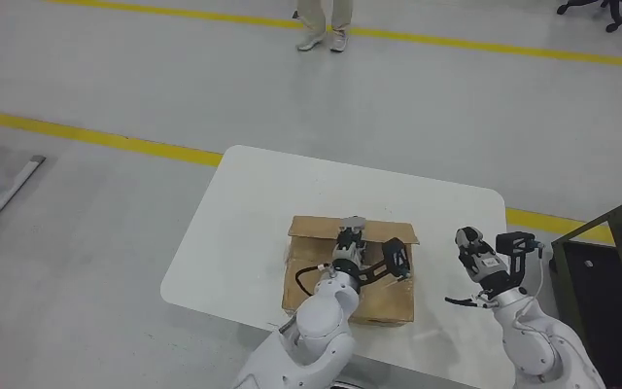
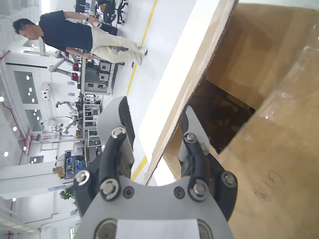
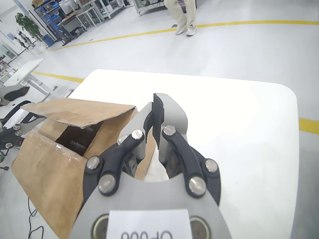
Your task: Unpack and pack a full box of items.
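Presently left tool [image 2: 154, 109] spread, straddling box flap [image 2: 249, 45].

The white surface [image 1: 243, 224], rounded at its corners, carries one brown cardboard box [image 1: 394, 306]. The box sits roughly midway between the side edges, close to the near edge and well apart from the far one. Its top flaps are partly open, with a dark gap between them.

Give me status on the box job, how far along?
Early. Done: one flap of the cardboard box is raised, opening a gap. In hand: left gripper, open, straddles that flap's edge. Right gripper is shut, empty, beside the box. Left: other flap still down; all unpacking and repacking.
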### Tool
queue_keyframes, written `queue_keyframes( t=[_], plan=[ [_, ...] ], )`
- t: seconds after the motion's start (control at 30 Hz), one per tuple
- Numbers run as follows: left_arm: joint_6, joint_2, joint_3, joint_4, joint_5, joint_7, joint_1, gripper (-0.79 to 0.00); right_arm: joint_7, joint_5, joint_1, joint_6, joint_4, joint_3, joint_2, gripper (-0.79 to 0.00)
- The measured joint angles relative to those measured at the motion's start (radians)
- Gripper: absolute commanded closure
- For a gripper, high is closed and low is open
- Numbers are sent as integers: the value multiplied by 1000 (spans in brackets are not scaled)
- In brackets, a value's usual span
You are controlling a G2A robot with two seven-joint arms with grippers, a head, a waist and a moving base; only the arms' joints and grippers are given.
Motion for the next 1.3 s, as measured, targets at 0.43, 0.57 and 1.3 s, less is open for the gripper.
queue_keyframes(
  t=[0.43,0.57,1.3],
  plan=[
    [95,-55,11,177,2,11,-171,-785,6,-40,31,34,117,-60,-7,0],
    [136,-72,-5,240,-22,22,-227,-785,0,-77,60,37,174,-110,-12,0],
    [315,-198,24,717,-131,62,-502,-785,29,-122,99,14,236,-200,-22,0]
  ],
)
